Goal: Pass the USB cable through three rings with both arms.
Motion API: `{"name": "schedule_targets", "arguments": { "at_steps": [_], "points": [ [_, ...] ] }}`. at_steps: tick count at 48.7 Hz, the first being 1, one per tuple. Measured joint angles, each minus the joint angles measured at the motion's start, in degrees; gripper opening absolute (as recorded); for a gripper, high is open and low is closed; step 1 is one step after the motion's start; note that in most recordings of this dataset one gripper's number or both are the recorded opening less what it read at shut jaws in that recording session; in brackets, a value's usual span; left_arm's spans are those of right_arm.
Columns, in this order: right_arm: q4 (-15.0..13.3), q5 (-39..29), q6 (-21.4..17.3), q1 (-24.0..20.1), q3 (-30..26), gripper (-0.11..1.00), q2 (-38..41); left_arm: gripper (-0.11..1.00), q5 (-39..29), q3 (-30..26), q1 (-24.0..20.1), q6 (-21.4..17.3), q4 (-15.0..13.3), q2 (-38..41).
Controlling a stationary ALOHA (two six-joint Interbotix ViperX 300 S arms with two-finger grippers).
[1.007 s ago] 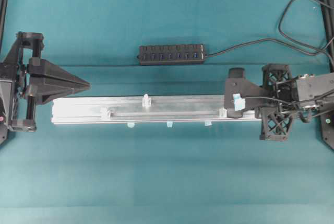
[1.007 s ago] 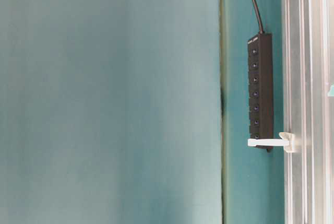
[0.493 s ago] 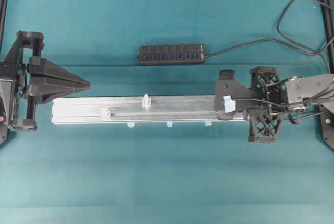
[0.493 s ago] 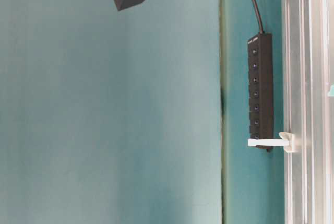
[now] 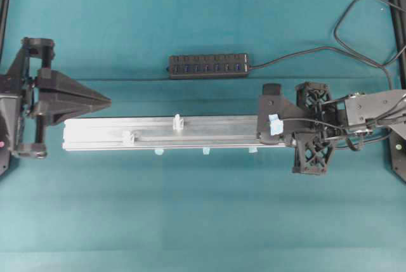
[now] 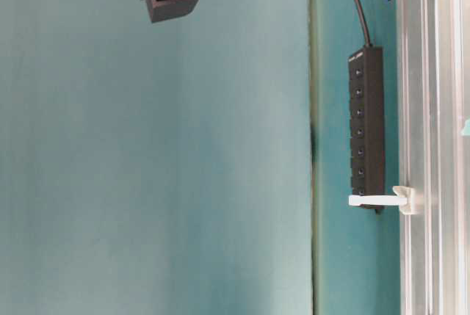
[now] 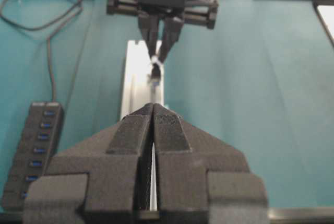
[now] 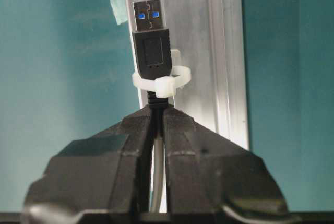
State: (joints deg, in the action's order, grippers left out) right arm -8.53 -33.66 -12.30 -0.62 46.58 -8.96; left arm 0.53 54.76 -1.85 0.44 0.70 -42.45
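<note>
**Threading the plug through the first ring**

Holding the USB cable [image 8: 155, 96] just behind its plug [image 8: 152, 38], the right pincer [image 8: 156, 112] is closed on the cord so that the stiff plug sticks out ahead of the tips like a needle. That grip near the plug looks deliberate: a longer free length would droop and miss a small loop. In the right wrist view the plug stands in line with the nearest ring [image 8: 163, 82], whose band crosses the base of the plug; the plug appears to be partly through it, though whether it truly sits inside the loop or only in front of it I cannot tell for certain.

The rings are fixed along the rail [image 5: 209, 134], one behind another, but the middle one is set nearer the rail's back edge than the other two, so the path along the rail must shift sideways between them. In the overhead view the right pincer [image 5: 269, 125] covers the right end of the rail, with the middle ring [image 5: 178, 122] and the far ring [image 5: 129, 136] well apart from it to the left.

The left pincer [image 5: 101, 101] is closed on nothing and waits just off the rail's left end, tips pointing along it. My judgement is that it stands there to take the plug once it emerges. The hub [image 5: 208, 66] lies behind the rail on the surface [image 5: 203, 208], out of the path.
</note>
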Motion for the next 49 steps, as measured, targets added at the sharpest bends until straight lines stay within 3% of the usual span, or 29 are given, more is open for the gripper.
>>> {"name": "schedule_targets", "arguments": {
  "at_steps": [23, 28, 35, 39, 41, 49],
  "points": [
    [0.0, 5.4, -1.8, 0.2, 2.9, -0.08, -1.4, 0.04, 0.0, -3.8, -0.9, 0.7, 0.0, 11.6],
    [0.0, 6.8, -1.8, 0.2, 3.0, -0.08, -1.4, 0.25, 0.1, -5.1, -1.3, 1.6, 0.0, 14.6],
    [0.0, 7.9, -1.8, 0.2, 3.3, -0.08, -1.5, 0.71, 0.2, -6.7, -1.7, 3.0, 0.0, 18.5],
    [0.0, 8.3, -1.8, 0.2, 3.5, -0.08, -1.5, 0.91, 0.1, -7.9, -1.7, 3.5, 0.1, 21.4],
    [0.0, 8.4, -1.8, 0.2, 3.6, -0.08, -1.5, 0.94, 0.2, -8.6, -1.8, 3.5, 0.0, 23.1],
    [0.0, 8.7, -1.8, 0.2, 3.7, -0.08, -1.5, 0.89, 1.7, -12.5, -1.8, 3.3, 0.0, 30.9]
  ]
}}
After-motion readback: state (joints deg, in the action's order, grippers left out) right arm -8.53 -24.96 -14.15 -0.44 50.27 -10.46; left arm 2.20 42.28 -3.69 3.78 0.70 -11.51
